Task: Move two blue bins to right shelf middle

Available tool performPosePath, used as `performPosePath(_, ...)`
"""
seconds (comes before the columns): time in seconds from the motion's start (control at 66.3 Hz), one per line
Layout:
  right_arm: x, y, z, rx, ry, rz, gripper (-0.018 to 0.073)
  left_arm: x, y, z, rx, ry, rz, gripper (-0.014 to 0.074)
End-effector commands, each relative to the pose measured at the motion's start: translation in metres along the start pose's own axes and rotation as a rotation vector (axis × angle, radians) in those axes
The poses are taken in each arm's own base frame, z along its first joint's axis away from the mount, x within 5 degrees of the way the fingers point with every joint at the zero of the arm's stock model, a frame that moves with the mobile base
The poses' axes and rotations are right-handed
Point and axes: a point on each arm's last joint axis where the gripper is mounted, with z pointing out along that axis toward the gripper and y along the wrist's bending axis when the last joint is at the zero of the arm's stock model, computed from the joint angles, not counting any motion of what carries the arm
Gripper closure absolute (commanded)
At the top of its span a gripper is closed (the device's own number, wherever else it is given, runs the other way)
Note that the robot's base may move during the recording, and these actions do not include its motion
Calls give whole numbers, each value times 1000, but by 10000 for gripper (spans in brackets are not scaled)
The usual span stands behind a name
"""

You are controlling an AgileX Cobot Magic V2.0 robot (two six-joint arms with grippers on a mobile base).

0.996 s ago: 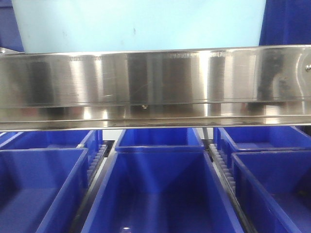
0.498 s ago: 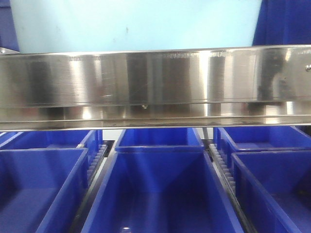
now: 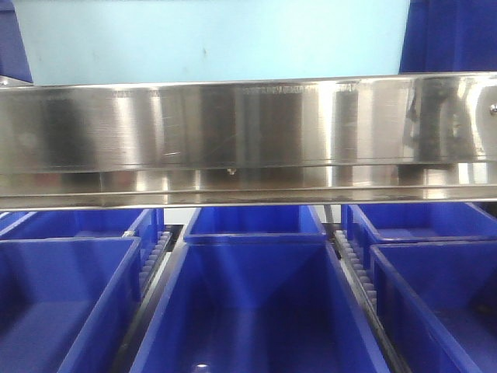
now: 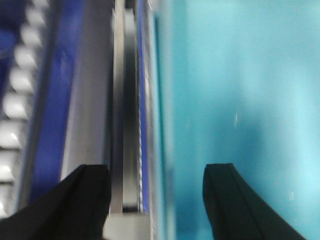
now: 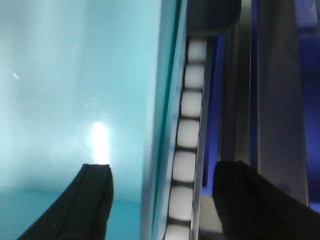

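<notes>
A pale blue bin (image 3: pixel 210 39) stands behind the front rail of the steel shelf (image 3: pixel 248 132). It fills most of the shelf's width, from near the left end to past the middle, and the rail hides its base. On the tier below, dark blue bins (image 3: pixel 248 311) lie in rows with white rollers (image 3: pixel 155 252) between them.

The left tool (image 4: pixel 157 167) is spread wide. One black finger is over the bin's pale wall and the other is over the steel beside it, with the bin's edge between them. Whether either finger touches the bin is unclear.

The right tool (image 5: pixel 164 166) is also spread wide, astride the bin's edge and a line of rollers.
</notes>
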Motion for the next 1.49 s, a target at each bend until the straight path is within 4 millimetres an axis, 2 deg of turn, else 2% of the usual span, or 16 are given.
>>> performPosePath(0.0, -1, 1, 6, -9, 45, 7, 239, -4, -3, 3, 14, 46, 16, 279)
performPosePath(0.166, -2, 0, 25, -6, 90, 16, 239, -5, 2, 22, 79, 105, -32, 279)
performPosePath(0.362, -2, 3, 27, -29, 100, 26, 239, -5, 14, 33, 98, 138, -69, 313)
performPosePath(0.498, -2, 2, 32, -26, 111, 28, 239, 5, 9, 42, 151, 194, -59, 342)
performPosePath(0.754, -2, 2, 32, -26, 113, 28, 239, 18, 12, 57, 128, 260, -54, 342)
performPosePath(1.479, -2, 4, 31, -46, 112, 36, 239, 14, 9, 46, 155, 229, -59, 342)
